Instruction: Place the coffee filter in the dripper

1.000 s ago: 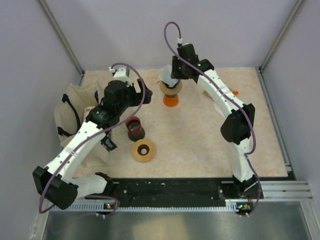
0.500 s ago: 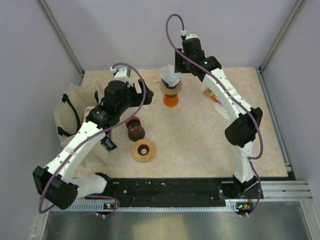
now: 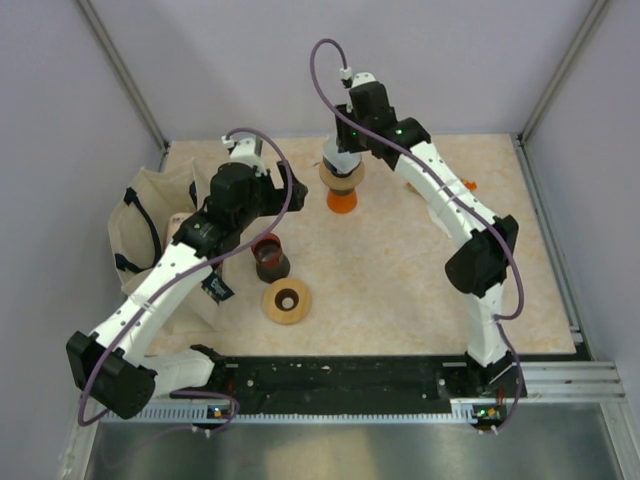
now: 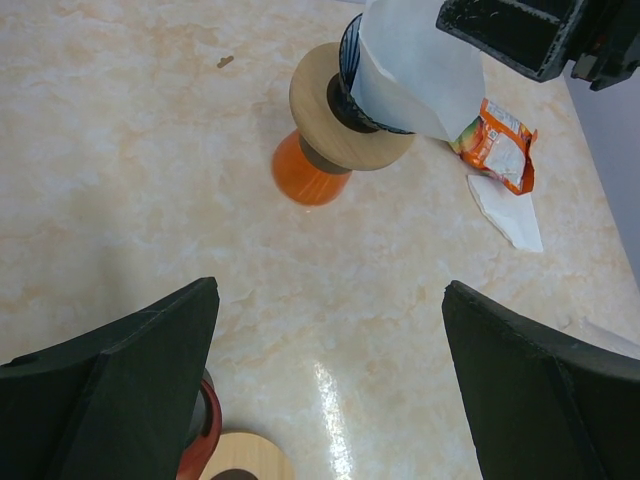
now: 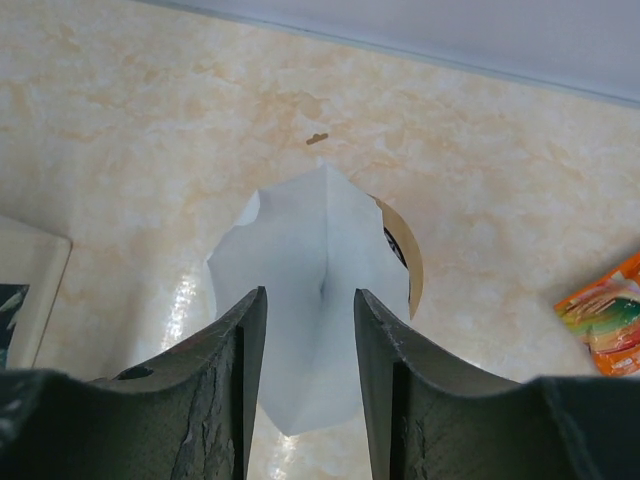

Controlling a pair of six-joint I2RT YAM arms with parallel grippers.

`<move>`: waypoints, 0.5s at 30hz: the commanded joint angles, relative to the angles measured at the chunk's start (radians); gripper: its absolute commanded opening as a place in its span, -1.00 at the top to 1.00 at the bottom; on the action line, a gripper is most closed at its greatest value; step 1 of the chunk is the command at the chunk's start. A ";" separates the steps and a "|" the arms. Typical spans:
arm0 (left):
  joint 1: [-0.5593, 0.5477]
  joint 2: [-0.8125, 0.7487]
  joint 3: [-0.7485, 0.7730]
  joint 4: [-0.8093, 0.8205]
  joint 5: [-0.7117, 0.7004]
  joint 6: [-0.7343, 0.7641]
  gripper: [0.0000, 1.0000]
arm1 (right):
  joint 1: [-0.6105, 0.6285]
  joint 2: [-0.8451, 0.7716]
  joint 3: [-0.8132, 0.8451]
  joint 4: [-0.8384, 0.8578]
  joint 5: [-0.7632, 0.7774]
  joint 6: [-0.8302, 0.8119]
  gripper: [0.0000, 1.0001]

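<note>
The white paper coffee filter (image 4: 410,70) stands tilted in the dark dripper, which has a wooden collar (image 4: 320,110) and sits on an orange base (image 4: 305,175) at the back middle of the table (image 3: 341,180). My right gripper (image 3: 343,158) hangs right over the filter. In the right wrist view the jaws (image 5: 310,300) are apart and the filter (image 5: 310,250) shows spread wide between and beyond them, with the wooden collar (image 5: 405,255) behind. My left gripper (image 4: 330,400) is open and empty, high over the table near the red-rimmed cup (image 3: 269,255).
A wooden ring (image 3: 286,300) lies in front of the red-rimmed cup. An orange snack packet (image 4: 497,140) and a white paper scrap (image 4: 510,210) lie right of the dripper. A canvas bag (image 3: 150,230) fills the left side.
My right gripper lifted up and back off the filter, then came forward and down over it again. The filter stayed in the dripper. The left arm has not moved.
</note>
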 commanded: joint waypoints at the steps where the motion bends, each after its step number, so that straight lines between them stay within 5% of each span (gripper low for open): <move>1: 0.005 -0.007 -0.013 0.043 0.007 -0.011 -0.97 | 0.003 0.034 0.007 0.020 0.007 -0.019 0.19; 15: 0.005 -0.004 -0.019 0.035 0.004 -0.011 -0.97 | 0.003 0.136 0.044 0.019 -0.026 -0.057 0.18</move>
